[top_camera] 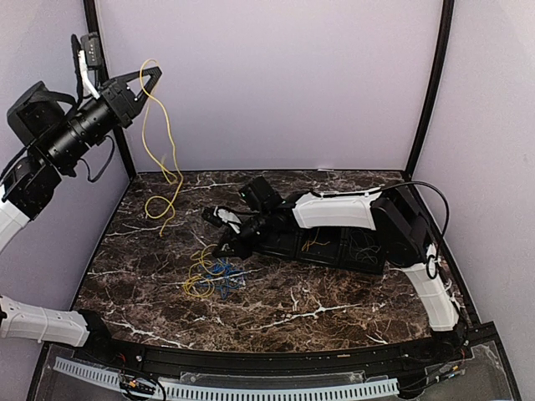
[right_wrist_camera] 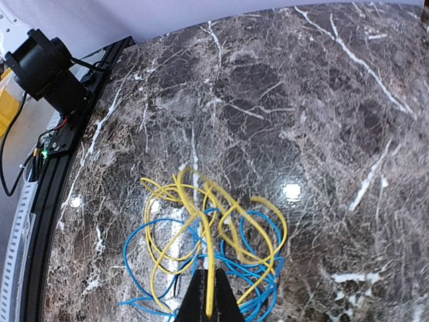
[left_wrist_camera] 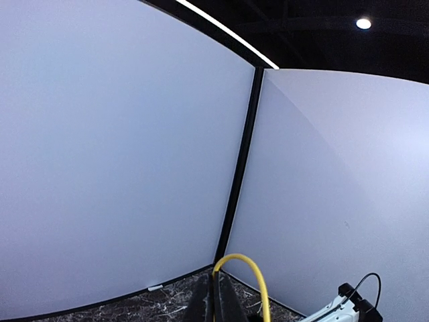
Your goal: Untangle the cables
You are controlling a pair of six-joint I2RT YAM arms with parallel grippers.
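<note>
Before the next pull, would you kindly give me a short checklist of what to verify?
1. Left pincer shut on the hanging yellow cable: ok.
2. Right pincer shut on a yellow strand of the tangle: ok.
3. Hanging cable's lower end apart from the tangle: ok.
4. Tangle's yellow and blue wires separated: not ok.
5. Right arm clear of the black tray: cannot tell.

1 yellow cable [top_camera: 170,138] hangs in a long slack loop from the closed left gripper [top_camera: 153,77], held high at the back left; its lower end dangles in loose curls above the marble table [top_camera: 334,305]. Nearer the front, a tangle [right_wrist_camera: 221,235] of yellow and blue cables lies in small overlapping coils, 1 yellow strand [right_wrist_camera: 209,268] pinched in the closed right gripper [right_wrist_camera: 213,298]. 1 small yellow coil [top_camera: 315,244] lies in the black tray [top_camera: 288,251].
</note>
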